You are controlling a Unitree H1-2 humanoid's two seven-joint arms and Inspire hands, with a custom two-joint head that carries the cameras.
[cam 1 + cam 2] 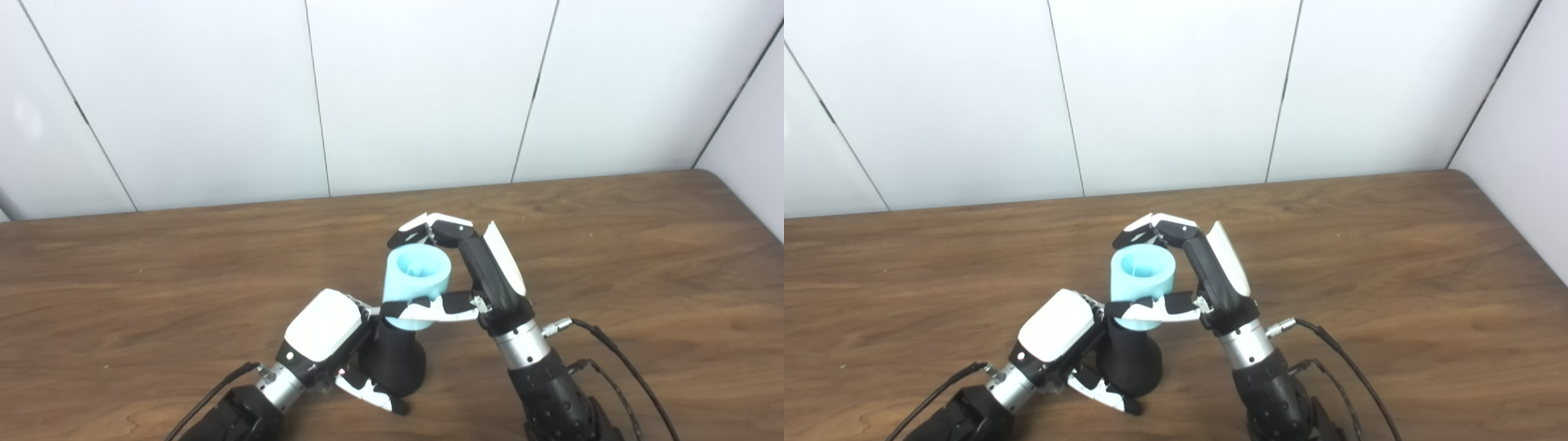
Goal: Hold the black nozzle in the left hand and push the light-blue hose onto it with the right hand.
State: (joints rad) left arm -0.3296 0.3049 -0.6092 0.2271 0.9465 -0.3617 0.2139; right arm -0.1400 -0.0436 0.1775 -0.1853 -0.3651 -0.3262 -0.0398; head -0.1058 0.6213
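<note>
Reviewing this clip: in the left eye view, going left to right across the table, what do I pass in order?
left hand → black nozzle → light-blue hose, seated on the nozzle's top → right hand → cable running off from the right wrist. All of it sits over the wooden table.

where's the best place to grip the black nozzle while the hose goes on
Grip the black nozzle low on its wide flared base, from the left, as the left hand does. The narrow top is inside the light-blue hose, which the right hand holds.
</note>
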